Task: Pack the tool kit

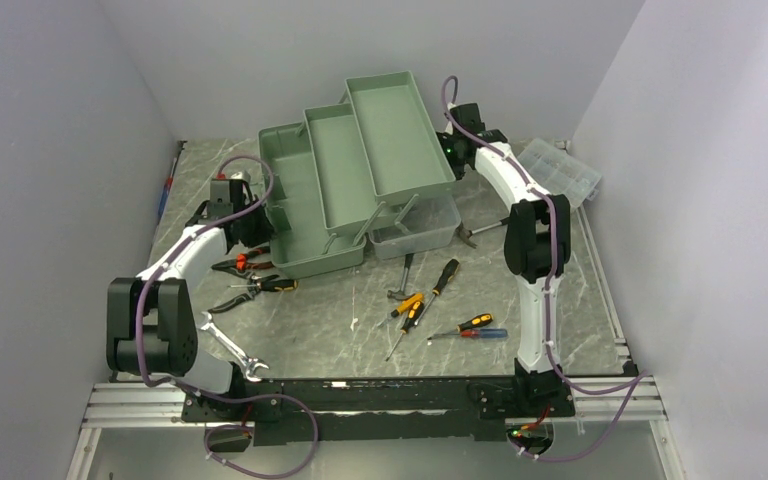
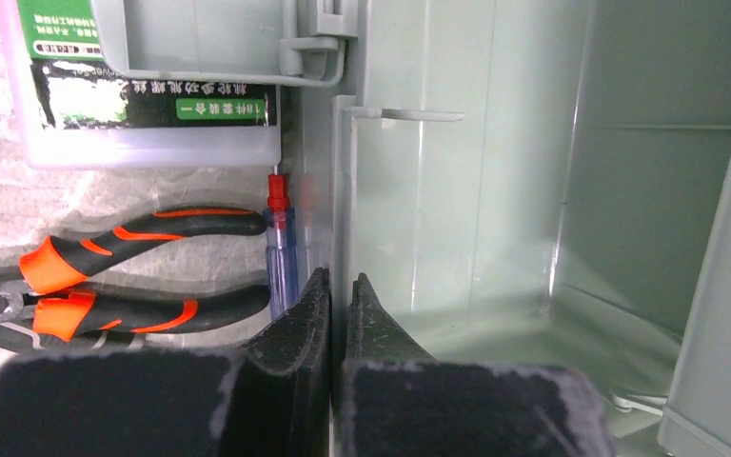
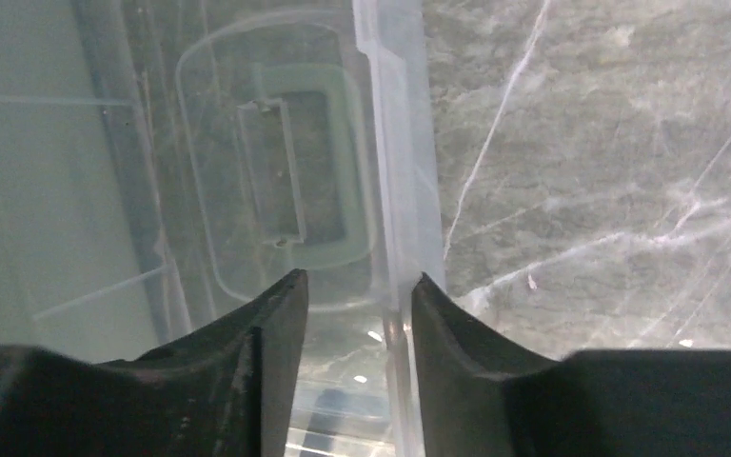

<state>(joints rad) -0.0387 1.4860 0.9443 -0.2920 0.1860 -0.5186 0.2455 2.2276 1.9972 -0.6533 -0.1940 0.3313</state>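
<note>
Two pincers, two jobs. My left pincer [image 2: 341,309] is pressed onto the toolbox [image 1: 340,170] side wall, pinching it to steady the box at the far middle of the table [image 1: 560,300]. My right pincer [image 3: 360,305] stands spread astride the rim of the lid [image 3: 247,190], not squeezing it. Pliers [image 2: 124,276] lie just beside my left; screwdrivers [image 1: 440,285] are scattered nearer my bases. The trays [image 1: 390,130] look empty, so I judge packing has barely begun. The next move calls for lifting my right clear and fetching a tool.
</note>
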